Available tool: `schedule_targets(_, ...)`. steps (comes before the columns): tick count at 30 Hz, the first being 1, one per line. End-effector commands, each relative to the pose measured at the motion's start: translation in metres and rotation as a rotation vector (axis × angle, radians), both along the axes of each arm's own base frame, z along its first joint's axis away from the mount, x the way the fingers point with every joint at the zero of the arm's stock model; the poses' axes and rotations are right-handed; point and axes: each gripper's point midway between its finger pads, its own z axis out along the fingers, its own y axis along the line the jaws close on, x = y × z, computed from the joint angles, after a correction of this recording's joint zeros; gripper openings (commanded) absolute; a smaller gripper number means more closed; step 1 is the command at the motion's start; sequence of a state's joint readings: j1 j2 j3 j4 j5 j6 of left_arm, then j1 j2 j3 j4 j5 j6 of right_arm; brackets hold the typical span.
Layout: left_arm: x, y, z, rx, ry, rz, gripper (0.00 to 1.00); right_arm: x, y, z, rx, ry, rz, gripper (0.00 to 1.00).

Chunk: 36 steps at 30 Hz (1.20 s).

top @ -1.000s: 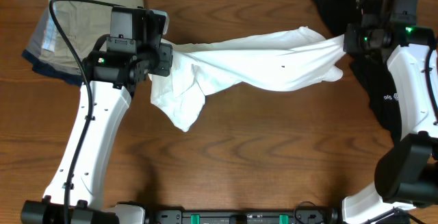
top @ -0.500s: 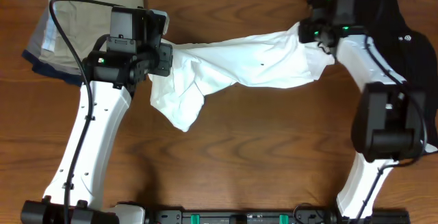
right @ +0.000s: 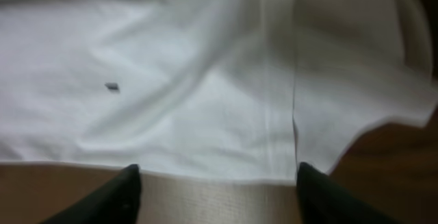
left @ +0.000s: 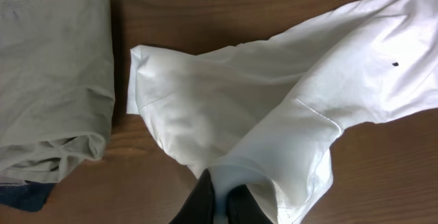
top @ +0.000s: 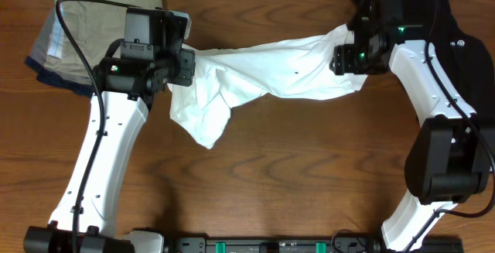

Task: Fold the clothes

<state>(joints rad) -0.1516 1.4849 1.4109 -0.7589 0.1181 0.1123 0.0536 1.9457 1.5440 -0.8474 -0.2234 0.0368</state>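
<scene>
At the far left, a stack of folded khaki, grey and navy clothes lies on the wooden table, soft-edged and roughly squared. Just right of it, the left gripper has its jaws pressed together on a bunched fold of the white T-shirt, pinching its left end. The shirt is thin, matte cotton, creased and half twisted into a long band. Its long axis runs left to right across the far middle of the table, and a loose flap droops toward the near side below the left claw. A small dark mark shows mid-cloth. The right gripper hovers over the shirt's right end with its 2 black fingers spread wide. A hemmed edge lies between them, and they appear to pinch nothing. The cloth therefore lies left of and beneath that claw, so the right arm is the nearer one for any grip on that end. At the far right lies a black garment.
</scene>
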Motion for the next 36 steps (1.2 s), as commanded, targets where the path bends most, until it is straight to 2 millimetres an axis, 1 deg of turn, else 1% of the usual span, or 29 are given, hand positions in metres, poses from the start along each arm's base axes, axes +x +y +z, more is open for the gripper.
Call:
schedule_targets(1,0.004,0.004,-0.002,0.023,0.002,0.005,0.06,-0.023,-0.010,-0.028,-0.050,0.098,-0.045,0.66)
schedule_targets(3,0.004,0.004,-0.003,0.023,0.002,0.005,0.06,-0.032,-0.015,-0.041,-0.067,0.123,-0.066,0.65)
schedule_targets(6,0.004,0.004,-0.003,0.023,0.002,0.005,0.06,-0.037,-0.017,-0.057,-0.077,0.124,-0.073,0.64)
schedule_targets(8,0.004,0.004,-0.003,0.023,0.002,0.005,0.06,-0.036,-0.018,-0.066,-0.078,0.104,-0.074,0.64)
schedule_targets(11,0.004,0.004,-0.003,0.023,0.002,0.005,0.06,-0.029,-0.017,-0.073,-0.079,0.052,-0.058,0.63)
schedule_targets(17,0.004,0.004,-0.003,0.023,0.002,0.005,0.06,-0.011,-0.022,-0.075,-0.102,-0.040,-0.073,0.60)
schedule_targets(21,0.004,0.004,-0.003,0.023,0.002,0.005,0.06,-0.005,-0.021,-0.076,-0.100,-0.068,-0.074,0.55)
schedule_targets(25,0.004,0.004,-0.003,0.023,0.002,0.005,0.06,-0.009,-0.022,-0.078,-0.101,-0.053,-0.073,0.50)
schedule_targets(28,0.004,0.004,-0.003,0.023,0.002,0.005,0.06,-0.015,-0.022,-0.080,-0.104,-0.023,-0.072,0.45)
schedule_targets(32,0.004,0.004,-0.003,0.023,0.002,0.005,0.06,-0.025,-0.026,-0.084,-0.119,0.019,-0.075,0.44)
schedule_targets(36,0.004,0.004,-0.003,0.023,0.003,0.004,0.06,-0.030,-0.037,-0.086,-0.156,0.039,-0.096,0.47)
